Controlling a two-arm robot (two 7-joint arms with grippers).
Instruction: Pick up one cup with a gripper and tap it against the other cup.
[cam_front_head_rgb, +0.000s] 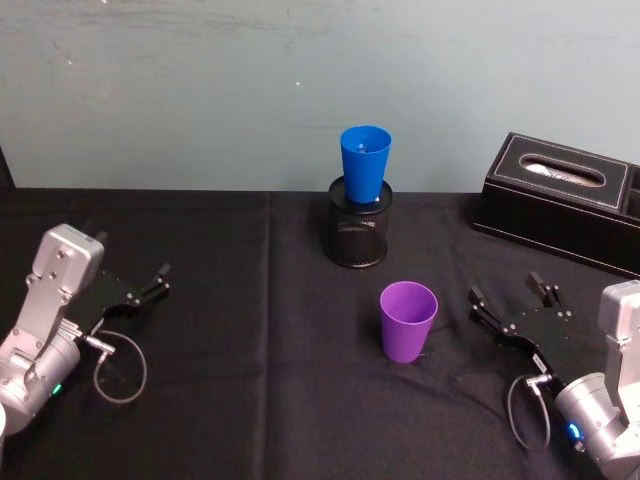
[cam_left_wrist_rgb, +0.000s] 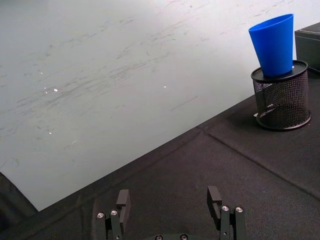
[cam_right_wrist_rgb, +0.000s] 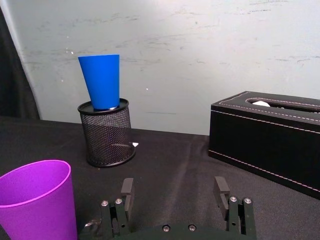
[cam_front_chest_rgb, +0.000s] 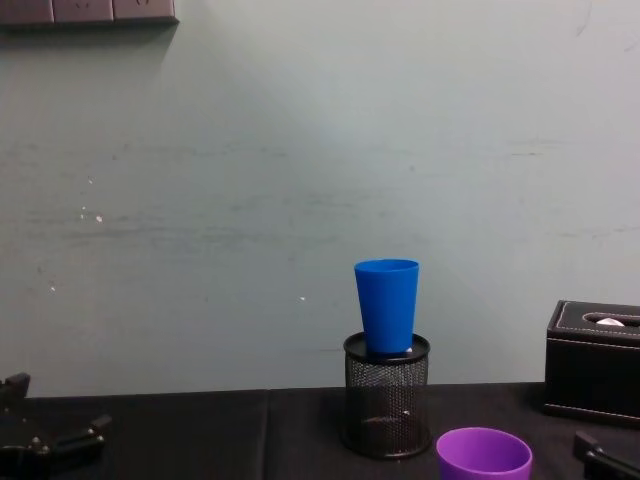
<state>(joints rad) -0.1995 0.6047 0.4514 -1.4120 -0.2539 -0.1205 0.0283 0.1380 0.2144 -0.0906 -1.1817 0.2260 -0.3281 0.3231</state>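
The short purple plastic tumbler stands upright on the black tablecloth, near the middle of the table. At about its eleven o'clock, apart from it, the tall bright blue plastic tumbler stands rim-up on the flat closed top of an upturned black wire-mesh pen holder.

The right gripper, a black flat-plated claw, rests low at the purple tumbler's three o'clock, near it but not touching; its two long fingers are spread wide with nothing between them. The left gripper lies at the purple tumbler's nine o'clock, well apart, its fingers likewise parted and empty.

A black leather-look tissue box with pale stitching sits at the purple tumbler's one o'clock, by the pale wall
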